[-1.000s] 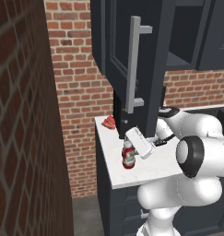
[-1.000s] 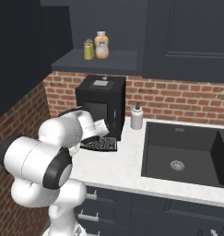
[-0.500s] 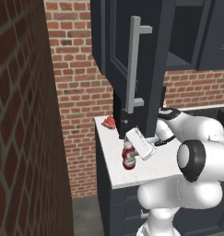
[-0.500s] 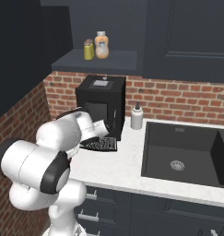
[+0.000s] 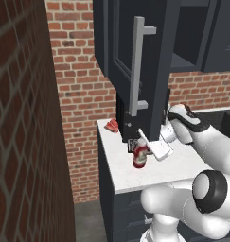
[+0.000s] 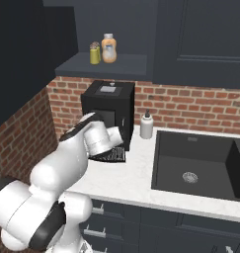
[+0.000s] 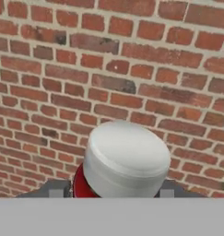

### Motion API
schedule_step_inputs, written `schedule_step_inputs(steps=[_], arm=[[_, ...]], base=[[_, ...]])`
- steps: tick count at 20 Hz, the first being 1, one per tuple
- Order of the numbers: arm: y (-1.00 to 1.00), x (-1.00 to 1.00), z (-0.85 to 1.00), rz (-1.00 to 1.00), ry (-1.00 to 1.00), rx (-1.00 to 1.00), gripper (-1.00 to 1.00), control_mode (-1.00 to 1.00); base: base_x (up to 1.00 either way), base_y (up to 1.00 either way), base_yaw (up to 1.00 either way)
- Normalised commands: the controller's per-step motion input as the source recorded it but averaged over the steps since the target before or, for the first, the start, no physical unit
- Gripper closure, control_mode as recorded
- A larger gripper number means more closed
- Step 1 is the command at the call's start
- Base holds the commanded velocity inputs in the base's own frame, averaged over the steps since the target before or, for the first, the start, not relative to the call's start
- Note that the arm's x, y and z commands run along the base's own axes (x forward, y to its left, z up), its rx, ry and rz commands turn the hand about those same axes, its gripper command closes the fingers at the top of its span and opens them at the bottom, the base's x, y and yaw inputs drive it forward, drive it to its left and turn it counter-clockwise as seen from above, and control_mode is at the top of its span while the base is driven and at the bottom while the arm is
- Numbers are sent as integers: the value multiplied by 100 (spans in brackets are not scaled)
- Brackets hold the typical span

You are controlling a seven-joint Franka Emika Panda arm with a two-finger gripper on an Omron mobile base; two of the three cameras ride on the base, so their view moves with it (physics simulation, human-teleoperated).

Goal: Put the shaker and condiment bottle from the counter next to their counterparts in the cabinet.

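The gripper (image 5: 144, 150) is clamping the condiment bottle (image 5: 140, 156) between its fingers, just above the counter (image 5: 149, 172) near its front left corner, below the open door of the cabinet (image 5: 135, 71). On the cabinet shelf, a shaker (image 6: 95, 53) is standing just beside an orange bottle (image 6: 109, 48), above a black coffee machine (image 6: 109, 106).
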Motion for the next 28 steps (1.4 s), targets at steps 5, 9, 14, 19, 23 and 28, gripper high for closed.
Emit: schedule_step_inputs(steps=[5,9,14,19,23,28], arm=[[-58,-22,74,-7,-4,13,100,-100],[-70,-22,69,-13,-4,11,100,-100],[-69,-20,70,-18,-2,10,100,-100],[-59,-10,77,-25,0,6,100,-100],[-45,-1,88,-30,0,1,100,-100],[-18,0,90,-35,0,0,100,-100]], base=[[0,0,0],[0,0,0],[0,0,0],[0,0,0],[0,0,0],[0,0,0]])
